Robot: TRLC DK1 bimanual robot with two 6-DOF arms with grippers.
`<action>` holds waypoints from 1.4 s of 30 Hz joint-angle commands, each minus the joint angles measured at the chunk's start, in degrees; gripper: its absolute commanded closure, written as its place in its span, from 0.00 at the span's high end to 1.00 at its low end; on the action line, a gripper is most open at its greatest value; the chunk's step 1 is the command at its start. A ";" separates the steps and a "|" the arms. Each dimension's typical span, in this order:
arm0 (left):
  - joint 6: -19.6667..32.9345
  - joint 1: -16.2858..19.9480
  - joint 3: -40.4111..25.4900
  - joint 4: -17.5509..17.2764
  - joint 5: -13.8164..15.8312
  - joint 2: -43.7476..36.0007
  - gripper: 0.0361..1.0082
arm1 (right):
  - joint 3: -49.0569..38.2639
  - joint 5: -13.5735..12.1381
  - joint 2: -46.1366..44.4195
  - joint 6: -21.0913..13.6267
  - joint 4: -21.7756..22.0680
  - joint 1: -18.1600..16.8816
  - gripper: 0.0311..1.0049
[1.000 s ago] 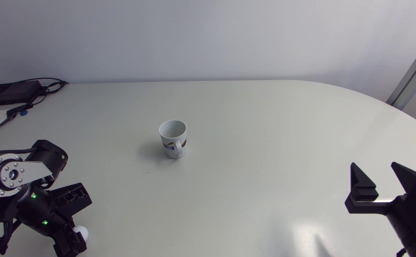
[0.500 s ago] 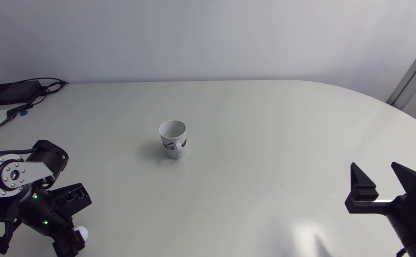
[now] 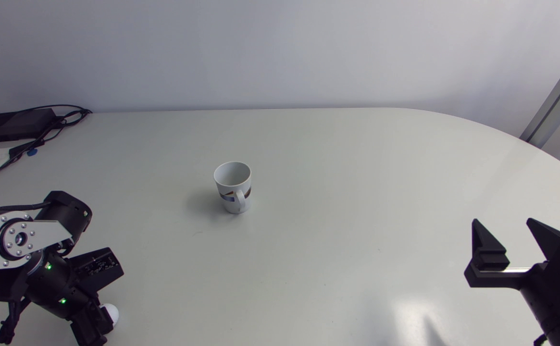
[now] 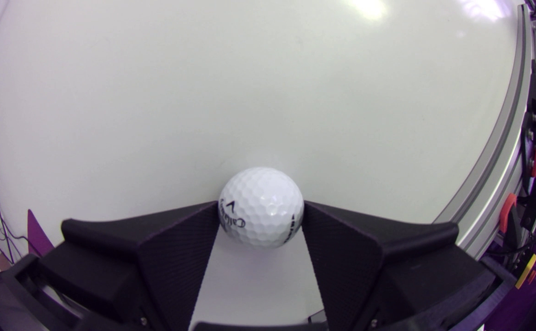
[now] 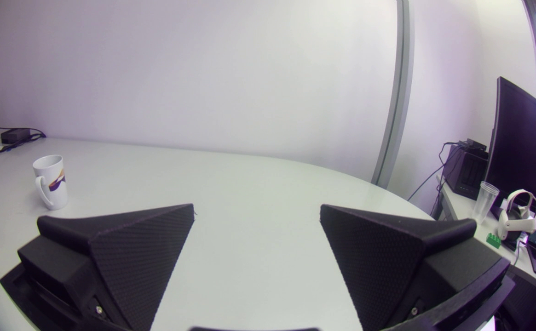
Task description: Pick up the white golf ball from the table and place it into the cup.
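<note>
The golf ball (image 4: 261, 207) sits between my left pincer (image 4: 259, 205) fingers, both touching it, near the table's (image 3: 356, 158) front left edge. The cup (image 3: 233, 186) stands mid-table, and my right pincer (image 3: 504, 224) is front right, well apart.

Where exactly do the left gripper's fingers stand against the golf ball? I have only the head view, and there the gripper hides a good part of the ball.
Observer: In the left wrist view both fingers of the left gripper touch the white golf ball, one on each side.
Operator: How deep does the ball sit between them?
Observer: Only at the tips. Behind the ball, bare table shows between the fingers.
</note>
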 commanded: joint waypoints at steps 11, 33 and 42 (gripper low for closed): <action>-2.37 0.50 -1.67 1.27 -0.61 -0.57 0.41 | -1.79 0.03 -0.36 1.25 -2.40 -0.09 0.96; -15.99 -0.56 19.59 -2.25 4.75 -2.24 0.42 | -1.79 0.03 -0.36 1.25 -2.40 -0.09 0.96; -25.83 -8.82 25.04 8.03 5.01 7.70 0.42 | -1.79 0.03 -0.36 1.25 -2.40 -0.09 0.96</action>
